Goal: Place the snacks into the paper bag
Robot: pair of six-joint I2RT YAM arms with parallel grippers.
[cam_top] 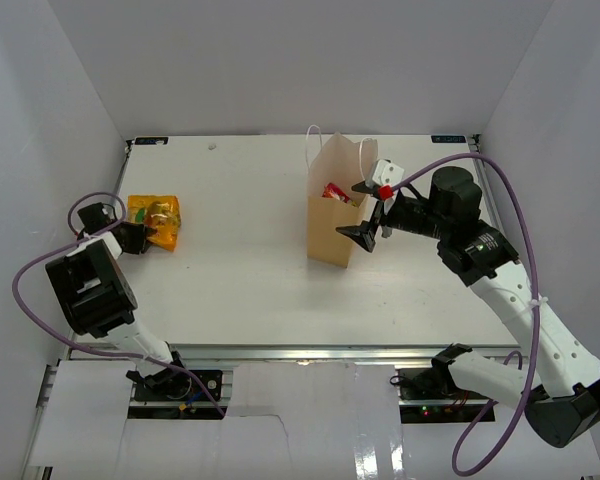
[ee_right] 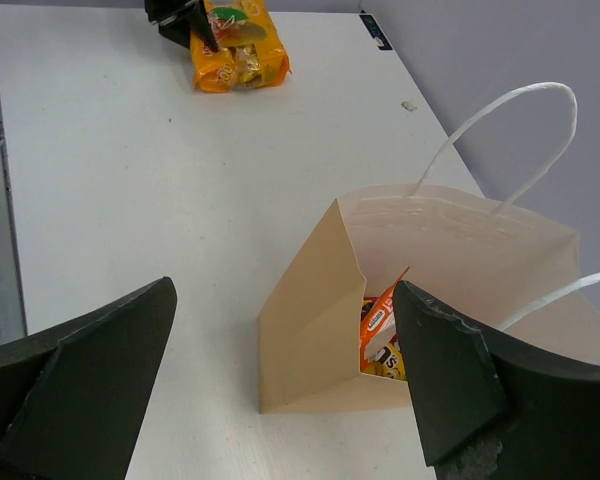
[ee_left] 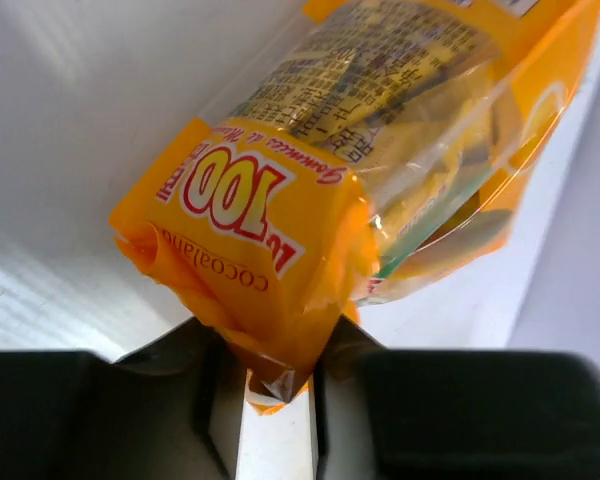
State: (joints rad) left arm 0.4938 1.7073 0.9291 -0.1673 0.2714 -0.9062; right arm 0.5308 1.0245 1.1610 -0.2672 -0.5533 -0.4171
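Observation:
The tan paper bag [cam_top: 332,222] stands upright right of the table's centre, its mouth open; it also shows in the right wrist view [ee_right: 320,330]. Red, orange and yellow snack packets [ee_right: 382,335] lie inside it. An orange and yellow snack packet [cam_top: 156,220] lies at the left side of the table. My left gripper [cam_top: 133,238] is shut on that packet's crimped end [ee_left: 270,300]. My right gripper [cam_top: 366,212] is open wide and empty, hovering at the bag's right side with its jaws either side of the bag's corner [ee_right: 282,300].
White walls close in the table on the left, back and right. The bag's white loop handles [ee_right: 510,130] stick up beside my right gripper. The table's left edge [cam_top: 120,200] runs close by the orange packet.

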